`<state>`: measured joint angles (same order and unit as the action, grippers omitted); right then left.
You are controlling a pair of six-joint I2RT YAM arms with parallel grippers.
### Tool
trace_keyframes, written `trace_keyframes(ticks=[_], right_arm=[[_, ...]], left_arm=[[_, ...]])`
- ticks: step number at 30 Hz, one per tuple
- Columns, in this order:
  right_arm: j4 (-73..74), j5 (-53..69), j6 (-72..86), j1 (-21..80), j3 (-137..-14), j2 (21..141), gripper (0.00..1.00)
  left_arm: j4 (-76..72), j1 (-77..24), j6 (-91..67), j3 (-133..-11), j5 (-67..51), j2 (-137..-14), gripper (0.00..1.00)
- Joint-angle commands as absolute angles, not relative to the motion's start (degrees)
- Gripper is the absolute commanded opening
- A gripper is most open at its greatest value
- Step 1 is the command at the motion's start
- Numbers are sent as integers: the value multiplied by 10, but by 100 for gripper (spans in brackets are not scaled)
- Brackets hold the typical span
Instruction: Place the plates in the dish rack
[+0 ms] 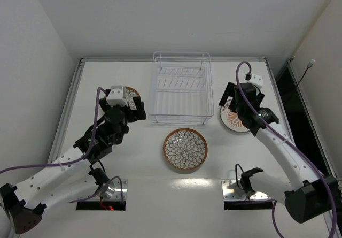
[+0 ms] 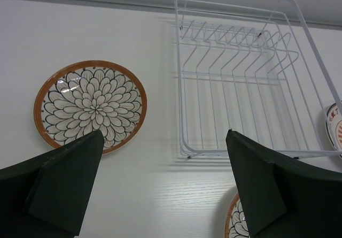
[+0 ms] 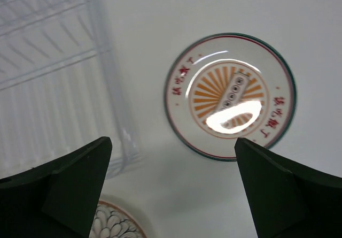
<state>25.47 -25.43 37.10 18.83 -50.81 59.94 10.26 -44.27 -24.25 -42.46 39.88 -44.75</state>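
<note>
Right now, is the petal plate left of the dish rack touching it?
Apart. Left wrist view shows bare table between the left petal plate and dish rack.

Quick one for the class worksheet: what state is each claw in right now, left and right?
The left claw is open, holding nothing.
The right claw is open, holding nothing.

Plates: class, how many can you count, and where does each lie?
3. A plate left of the dish rack, a plate right of it, a plate in front. None in the rack; none appears hidden.
</note>
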Motion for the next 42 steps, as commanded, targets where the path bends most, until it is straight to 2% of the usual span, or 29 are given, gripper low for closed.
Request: trace_keyframes(ticks=[1, 6, 9, 16, 18, 26, 31, 34, 36, 38, 40, 42], right_arm=[[333, -348, 368, 173, -541, 629, 100], [293, -308, 369, 144, -473, 614, 100], [235, -207, 354, 59, -426, 608, 100], [152, 73, 333, -178, -369, 685, 100], [120, 132, 339, -213, -353, 707, 100], [62, 213, 369, -303, -309, 780, 96], [-27, 300, 414, -330, -272, 816, 73], [-47, 322, 433, -335, -266, 851, 70], [-71, 336, 455, -341, -260, 865, 58], [-85, 330, 472, -346, -252, 865, 53], [-85, 330, 472, -346, -247, 860, 42], [-85, 330, 478, -346, -247, 860, 40]], left_arm=[[87, -439, -243, -425, 417, -431, 99], [92, -439, -238, -425, 417, -437, 99], [92, -439, -238, -425, 417, -437, 99], [98, -439, -233, -430, 411, -454, 99], [98, -439, -233, -430, 411, -454, 99], [98, -439, -233, -430, 406, -454, 99], [98, -439, -233, -430, 406, -460, 99], [98, -439, -233, -430, 406, -460, 99], [98, -439, -233, -430, 406, -460, 99], [98, -439, -233, -430, 406, -460, 99], [98, -439, -233, -435, 406, -465, 99], [98, -439, -233, -435, 400, -465, 99]])
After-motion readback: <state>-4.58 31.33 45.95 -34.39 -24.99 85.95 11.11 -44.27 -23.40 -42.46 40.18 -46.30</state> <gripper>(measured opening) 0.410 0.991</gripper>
